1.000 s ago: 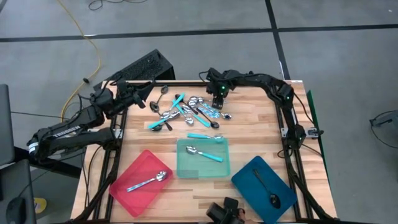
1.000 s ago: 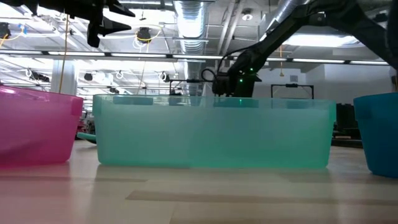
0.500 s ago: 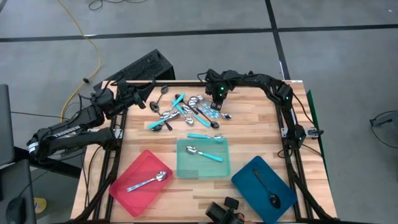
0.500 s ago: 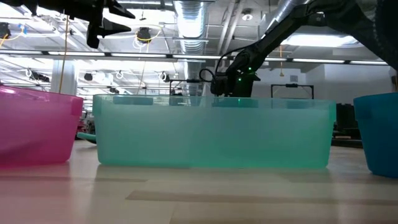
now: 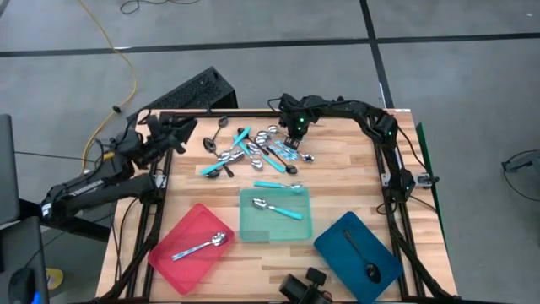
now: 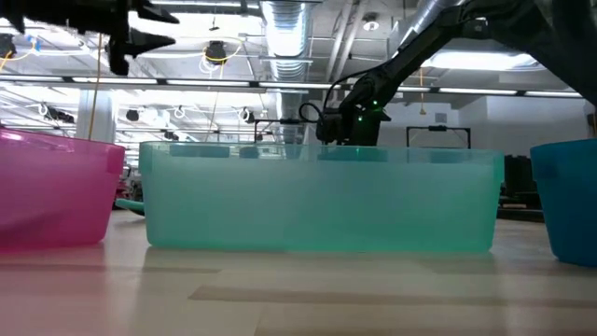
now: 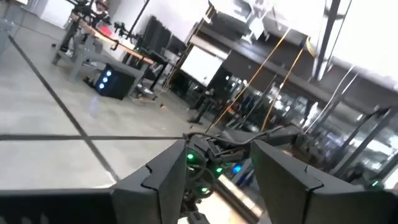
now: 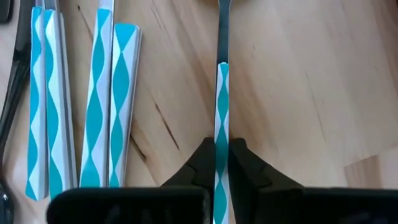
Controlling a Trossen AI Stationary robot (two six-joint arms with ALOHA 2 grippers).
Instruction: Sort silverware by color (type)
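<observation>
Two dark arms work over the wooden table (image 5: 337, 181). At the far left corner the left gripper (image 5: 179, 129) hovers off the table's left edge, its fingers (image 7: 283, 180) spread apart and holding nothing. Near the front left corner sits the red plastic tray (image 5: 177, 260) with one turquoise-handled spoon in it. Toward the far edge, left of centre, lies the pile of small spoons (image 5: 253, 150), shiny silver, turquoise-handled and dark ones crossed over each other. At the middle of the front edge stands the translucent teal tray (image 5: 246, 226), holding another turquoise-handled spoon, with one more lying just beyond its far rim. Over the pile's right side the right gripper (image 5: 293, 138) is down at the table, its fingers (image 8: 245, 168) pinching the turquoise-and-white handle of a spoon (image 8: 221, 118) that lies flat on the wood. Near the front right corner the blue tray (image 5: 333, 249) holds a dark spoon.
</observation>
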